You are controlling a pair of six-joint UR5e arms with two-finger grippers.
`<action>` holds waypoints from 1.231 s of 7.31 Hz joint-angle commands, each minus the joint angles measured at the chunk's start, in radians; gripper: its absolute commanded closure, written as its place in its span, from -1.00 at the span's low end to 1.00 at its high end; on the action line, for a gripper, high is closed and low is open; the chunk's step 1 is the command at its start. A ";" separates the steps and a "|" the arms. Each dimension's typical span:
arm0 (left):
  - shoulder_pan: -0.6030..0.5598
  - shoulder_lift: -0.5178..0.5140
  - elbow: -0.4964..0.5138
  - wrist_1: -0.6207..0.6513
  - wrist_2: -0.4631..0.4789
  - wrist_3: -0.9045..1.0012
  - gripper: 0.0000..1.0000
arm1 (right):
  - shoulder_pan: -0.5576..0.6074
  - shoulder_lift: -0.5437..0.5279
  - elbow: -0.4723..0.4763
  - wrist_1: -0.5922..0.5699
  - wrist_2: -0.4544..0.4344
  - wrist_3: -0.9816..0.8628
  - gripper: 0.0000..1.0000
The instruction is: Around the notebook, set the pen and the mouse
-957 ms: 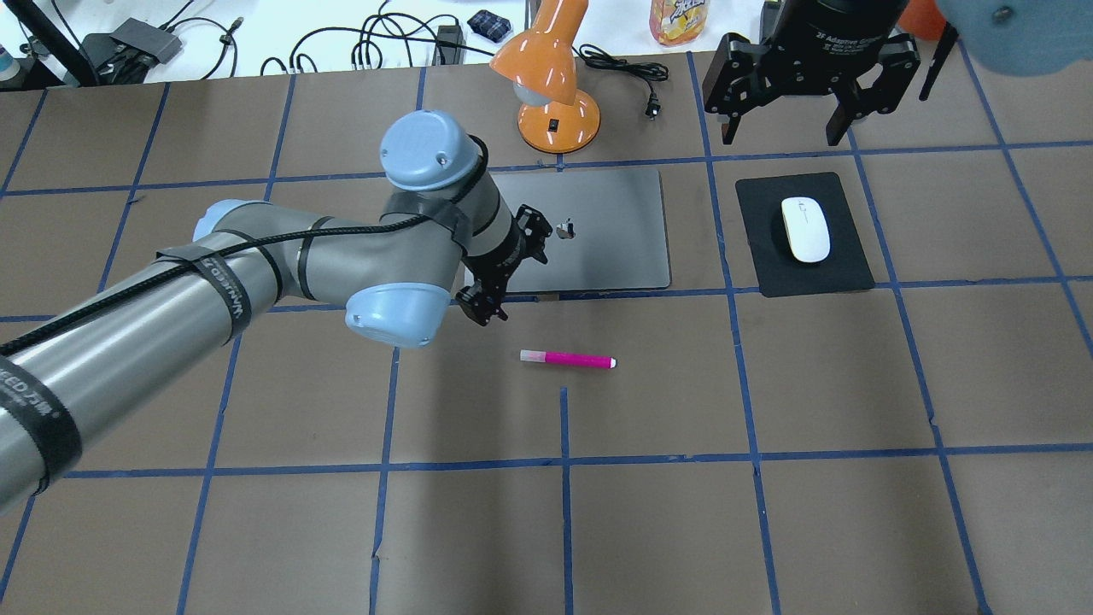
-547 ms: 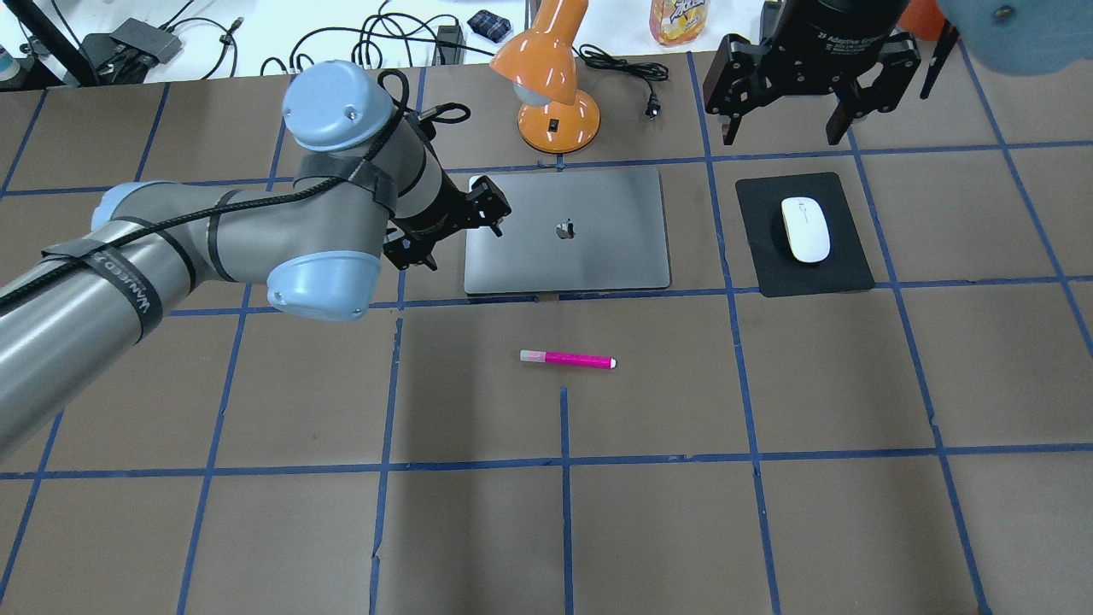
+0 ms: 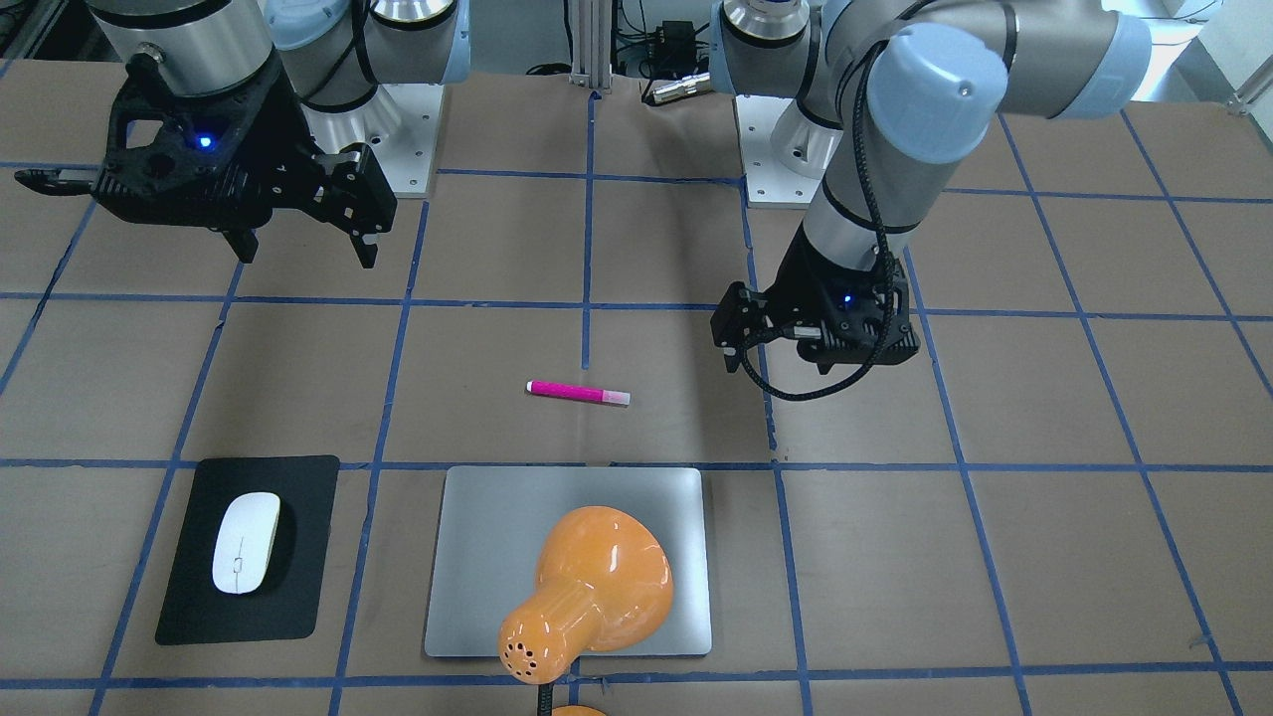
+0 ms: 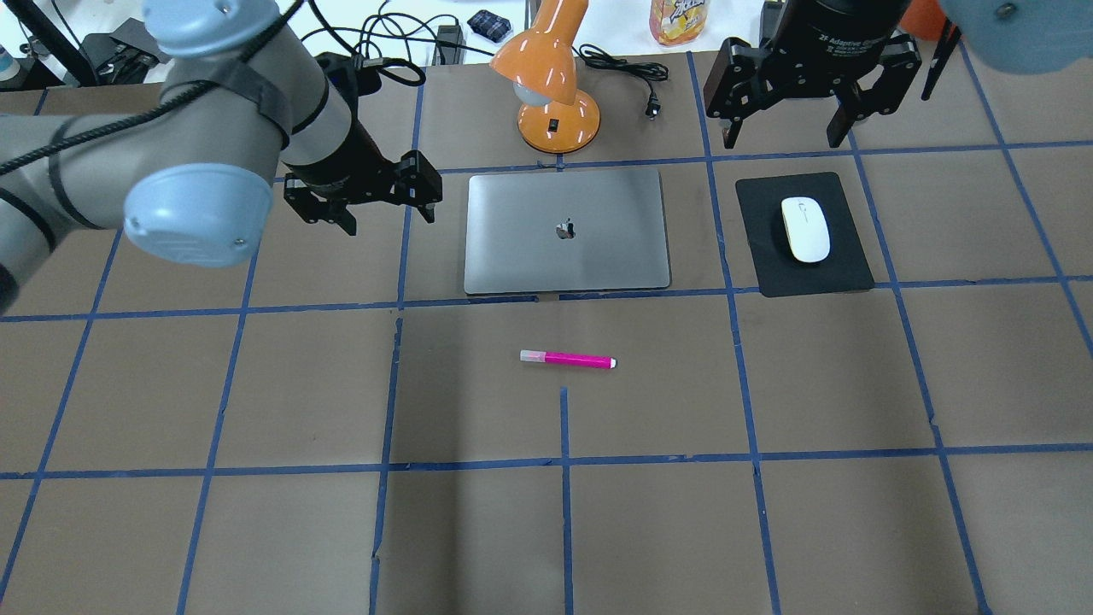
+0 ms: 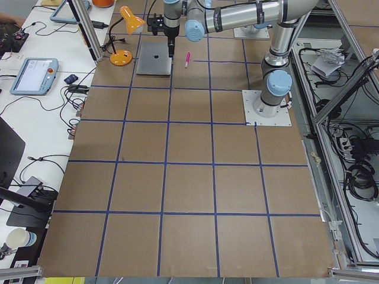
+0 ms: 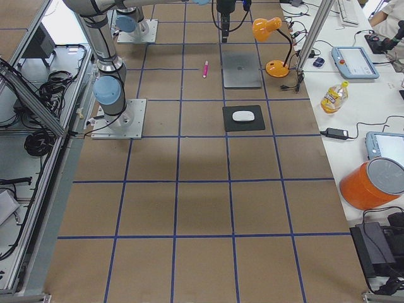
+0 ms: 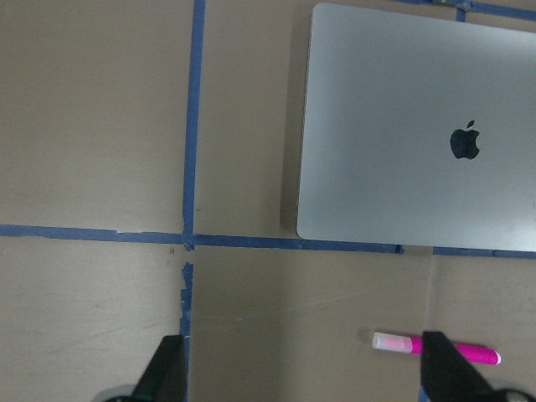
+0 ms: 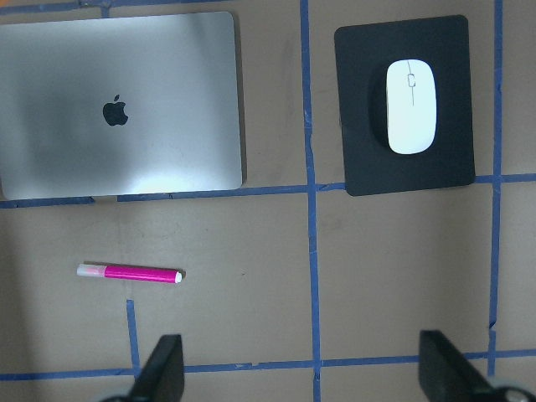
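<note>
The silver-grey notebook [image 4: 567, 231] lies closed at mid-table. In front of it, on bare table, lies the pink pen [image 4: 568, 360], parallel to its front edge. The white mouse [image 4: 805, 229] rests on a black mat to the notebook's right. My left gripper [image 4: 391, 218] hovers open and empty just left of the notebook; its wrist view shows the notebook [image 7: 419, 126] and pen [image 7: 435, 347]. My right gripper [image 4: 781, 132] hangs open and empty behind the mouse, and its wrist view takes in the mouse [image 8: 410, 105], pen [image 8: 130, 273] and notebook [image 8: 117, 109].
An orange desk lamp [image 4: 551, 85] stands right behind the notebook, its cord and plug trailing to the right. The black mat [image 4: 768, 256] sits under the mouse. A yellow bottle [image 4: 679, 21] and cables lie beyond the table's far edge.
My left arm has swung left and back, from over the notebook's front left corner to a spot left of the notebook. Pen, mouse and right arm stay put.
</note>
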 commanded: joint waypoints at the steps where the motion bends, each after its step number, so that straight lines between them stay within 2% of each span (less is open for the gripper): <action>1: 0.018 0.068 0.061 -0.184 0.114 0.131 -1.00 | 0.000 0.001 0.000 0.000 0.000 0.003 -1.00; 2: 0.025 0.091 0.052 -0.248 0.145 0.198 -1.00 | 0.000 0.001 0.000 0.000 0.000 0.003 -1.00; 5: 0.127 0.130 0.049 -0.290 0.133 0.268 -1.00 | 0.000 0.001 0.000 -0.001 0.000 0.003 -1.00; 9: 0.118 0.186 0.023 -0.320 0.124 0.256 -1.00 | -0.003 0.001 -0.002 -0.001 0.000 0.003 -1.00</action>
